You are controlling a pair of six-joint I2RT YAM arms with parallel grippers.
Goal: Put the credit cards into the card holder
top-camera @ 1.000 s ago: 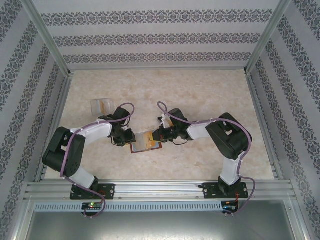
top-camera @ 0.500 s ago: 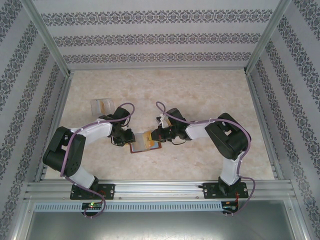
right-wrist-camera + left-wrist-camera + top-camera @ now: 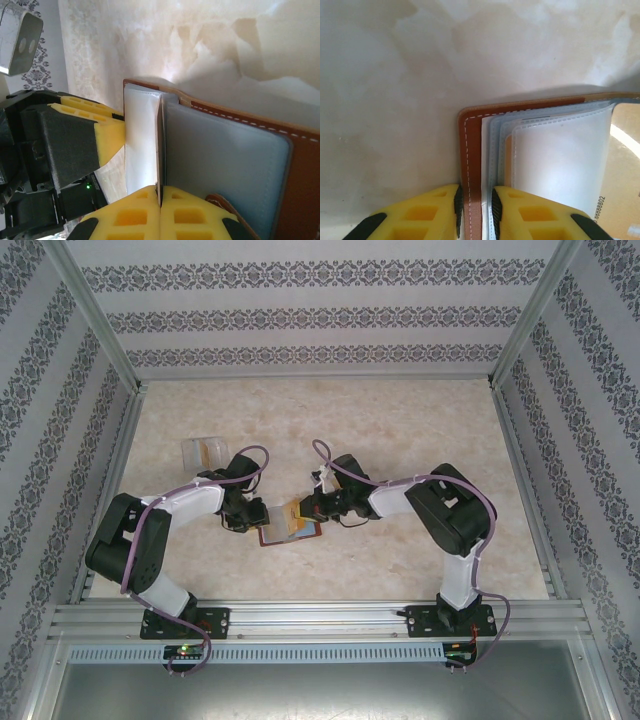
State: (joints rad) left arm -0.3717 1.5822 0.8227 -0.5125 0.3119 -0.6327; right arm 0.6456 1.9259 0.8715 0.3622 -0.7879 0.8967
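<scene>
Insertion is under way. Mid-width, toward the near edge of the desk, the left claw is resting partly open on the card holder by its leather edge. The right claw pinches the orange-tan credit card at the sleeves. Next, it likely needs a square slide into a pocket. Since a second ago the right claw has edged leftward.
</scene>
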